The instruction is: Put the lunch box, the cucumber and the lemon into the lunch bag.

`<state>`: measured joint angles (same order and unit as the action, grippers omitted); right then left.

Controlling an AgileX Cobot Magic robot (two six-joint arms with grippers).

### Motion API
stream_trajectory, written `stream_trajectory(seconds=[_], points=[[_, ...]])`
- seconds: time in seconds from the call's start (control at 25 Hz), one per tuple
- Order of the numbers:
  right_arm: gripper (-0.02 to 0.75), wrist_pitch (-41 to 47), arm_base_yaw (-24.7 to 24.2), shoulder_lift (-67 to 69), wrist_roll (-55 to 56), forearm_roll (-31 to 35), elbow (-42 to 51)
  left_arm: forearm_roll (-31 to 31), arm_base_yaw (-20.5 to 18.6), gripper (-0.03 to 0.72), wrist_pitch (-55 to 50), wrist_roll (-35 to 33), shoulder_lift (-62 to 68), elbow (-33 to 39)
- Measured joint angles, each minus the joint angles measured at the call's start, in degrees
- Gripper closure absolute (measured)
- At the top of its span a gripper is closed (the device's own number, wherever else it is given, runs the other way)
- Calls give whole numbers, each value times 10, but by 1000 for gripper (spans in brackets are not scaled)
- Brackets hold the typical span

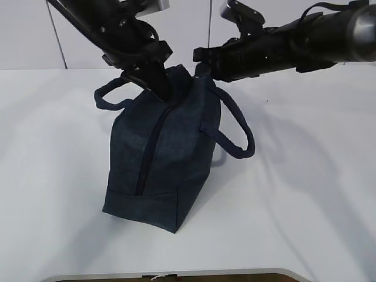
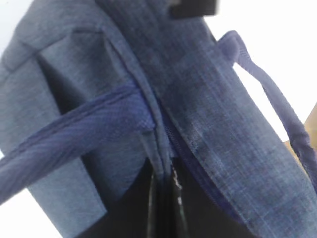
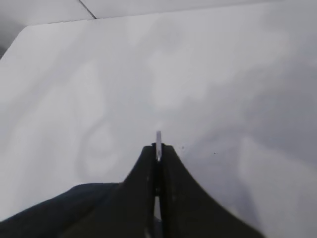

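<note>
The dark navy lunch bag (image 1: 164,164) stands on end on the white table, with its zipper (image 1: 150,147) running down the face towards me and looking closed. My left gripper (image 1: 161,88) is at the bag's top end, shut on a fold of fabric beside the zipper (image 2: 166,168). My right gripper (image 1: 200,61) is at the top right of the bag and shut on a thin silver piece, the zipper's ring pull (image 3: 158,136). The bag's edge shows below it (image 3: 59,208). The lunch box, cucumber and lemon are out of view.
The bag's two loop handles hang out to the left (image 1: 108,97) and right (image 1: 235,126). The white table (image 1: 305,194) spreads around the bag, with its front edge (image 1: 176,273) near the bottom. Both black arms reach in to the top of the bag.
</note>
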<state>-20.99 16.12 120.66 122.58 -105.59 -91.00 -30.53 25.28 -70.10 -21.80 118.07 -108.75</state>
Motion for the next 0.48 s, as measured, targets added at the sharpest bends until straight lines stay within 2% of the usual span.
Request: stream_trajectory(seconds=[0.48], points=[[733, 26, 0, 25, -33, 4, 0, 5, 0, 703, 6, 0, -5, 0]])
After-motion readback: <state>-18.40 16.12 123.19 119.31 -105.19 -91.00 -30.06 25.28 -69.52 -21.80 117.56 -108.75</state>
